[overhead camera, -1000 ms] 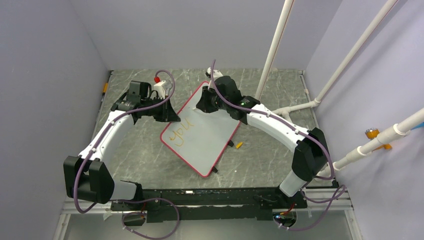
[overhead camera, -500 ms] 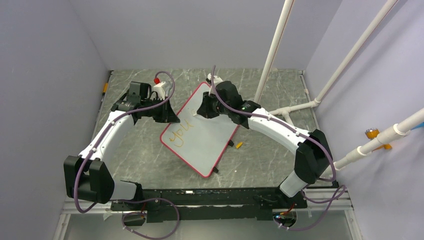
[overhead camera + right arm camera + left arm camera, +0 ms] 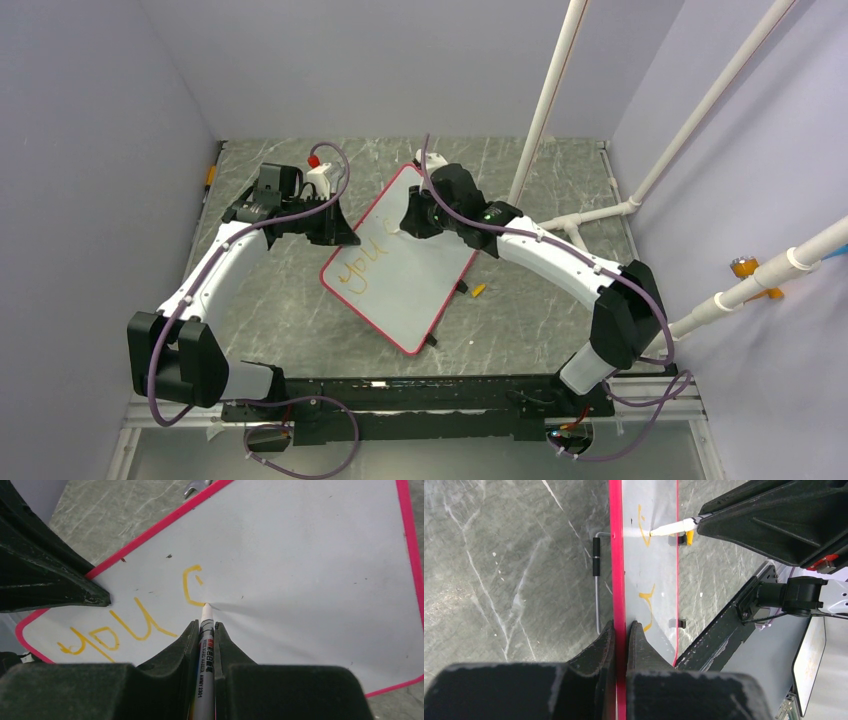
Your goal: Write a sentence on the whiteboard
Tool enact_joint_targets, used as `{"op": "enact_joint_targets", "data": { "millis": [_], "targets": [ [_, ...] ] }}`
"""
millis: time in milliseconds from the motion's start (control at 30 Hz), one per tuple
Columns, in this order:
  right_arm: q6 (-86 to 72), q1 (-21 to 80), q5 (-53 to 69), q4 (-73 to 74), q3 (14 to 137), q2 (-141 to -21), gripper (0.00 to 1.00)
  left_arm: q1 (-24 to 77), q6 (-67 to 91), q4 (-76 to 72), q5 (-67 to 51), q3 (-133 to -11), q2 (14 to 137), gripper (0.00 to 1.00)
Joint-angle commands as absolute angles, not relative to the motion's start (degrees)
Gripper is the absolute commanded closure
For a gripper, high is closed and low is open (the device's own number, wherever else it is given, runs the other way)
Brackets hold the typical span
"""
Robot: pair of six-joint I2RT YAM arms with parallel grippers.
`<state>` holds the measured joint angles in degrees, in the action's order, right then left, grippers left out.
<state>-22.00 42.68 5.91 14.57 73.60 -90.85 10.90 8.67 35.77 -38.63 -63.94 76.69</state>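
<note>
Whiteboard point(image 3: 410, 275) lies skewed on the table point(image 3: 290, 320) between the arms; we see the left end effector point(image 3: 620, 630) clenched on its red frame at the left edge. The right end effector point(image 3: 205, 628) is clamped on a marker point(image 3: 206, 615), whose tip touches the whiteboard at the foot of an orange "c". We read the sentence point(image 3: 125, 630) as "you c", all on one line near the whiteboard's left corner.

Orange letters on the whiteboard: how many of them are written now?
4. The y, o and u stand in a row near the whiteboard edge that the left gripper clamps; the c is beside them, at the marker tip in the right gripper. None seems hidden.
</note>
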Motion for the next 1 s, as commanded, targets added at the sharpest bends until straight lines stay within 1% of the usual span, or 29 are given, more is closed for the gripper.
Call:
{"op": "enact_joint_targets", "data": {
  "millis": [0, 200, 267, 433, 667, 967],
  "targets": [
    [-19.61, 42.88, 1.95, 17.75, 76.13, -92.27, 1.0, 11.43, 3.78, 32.64, -37.53, -64.14, 74.62, 1.0],
    [-19.48, 42.93, 0.27, 18.1, 77.33, -92.31, 1.0, 11.43, 3.82, 32.6, -37.57, -64.1, 74.77, 1.0],
    [-19.49, 42.86, -2.03, 18.48, 77.72, -91.98, 1.0, 11.43, 3.78, 32.61, -37.53, -64.07, 74.79, 1.0],
    [-19.68, 42.73, -4.24, 17.89, 77.25, -89.38, 1.0, 11.43, 3.78, 32.52, -37.45, -64.0, 74.71, 1.0],
    [-20.45, 41.61, -2.64, 14.86, 75.94, -85.9, 1.0, 11.43, 3.78, 32.56, -37.49, -64.0, 74.71, 1.0],
    [-21.01, 40.27, -1.38, 14.08, 77.86, -88.16, 1.0, 11.43, 3.78, 32.47, -37.54, -63.88, 74.4, 1.0]
  ]
}}
